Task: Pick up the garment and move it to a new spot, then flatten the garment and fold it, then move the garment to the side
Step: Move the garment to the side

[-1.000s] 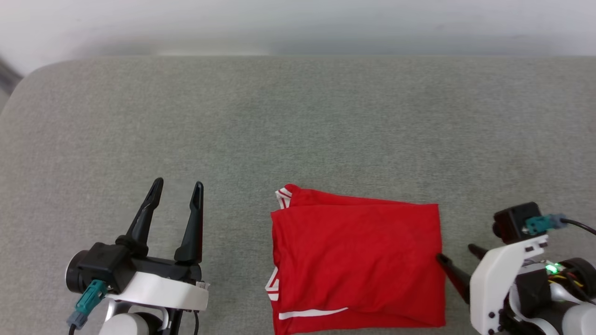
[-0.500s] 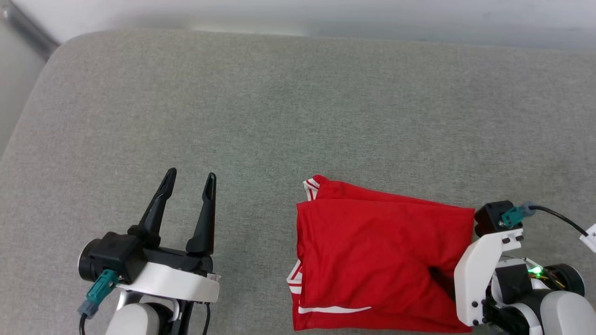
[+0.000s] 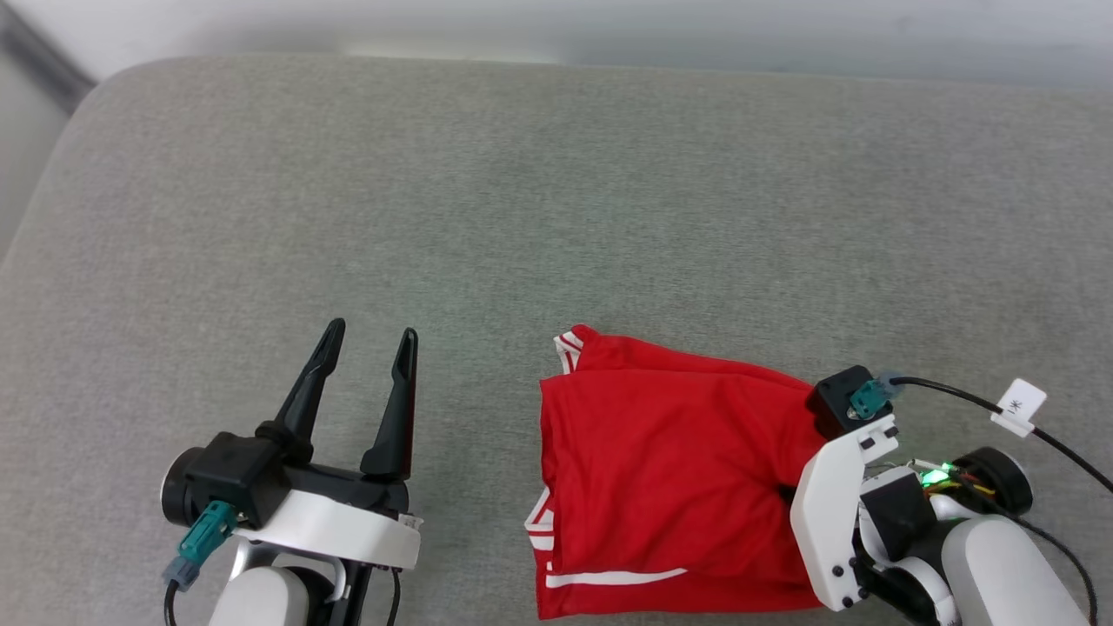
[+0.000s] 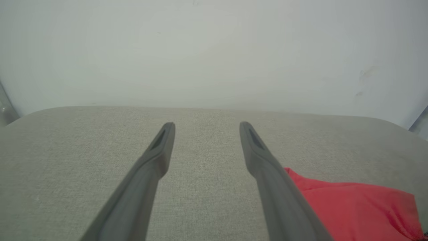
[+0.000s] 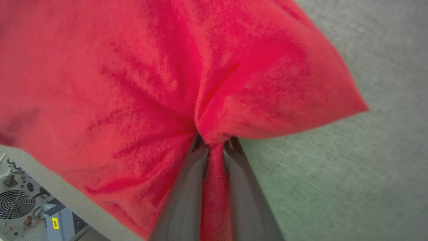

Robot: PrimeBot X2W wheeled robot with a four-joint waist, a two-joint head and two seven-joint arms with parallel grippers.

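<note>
A small white tag (image 3: 1017, 406) clipped on the black cable (image 3: 943, 391) beside the right arm's wrist, seen in the head view, carries a single dark mark shaped like an asterisk. In the right wrist view, at the lower left, past the edge of the grey surface (image 5: 67, 197) on which the garment (image 5: 133, 83) lies, a grey box of equipment (image 5: 65, 217) bears a yellow sticker (image 5: 55, 223). The sticker has three dark digits set sideways, which seem to read "900", though the blur and the small print leave that doubtful.
</note>
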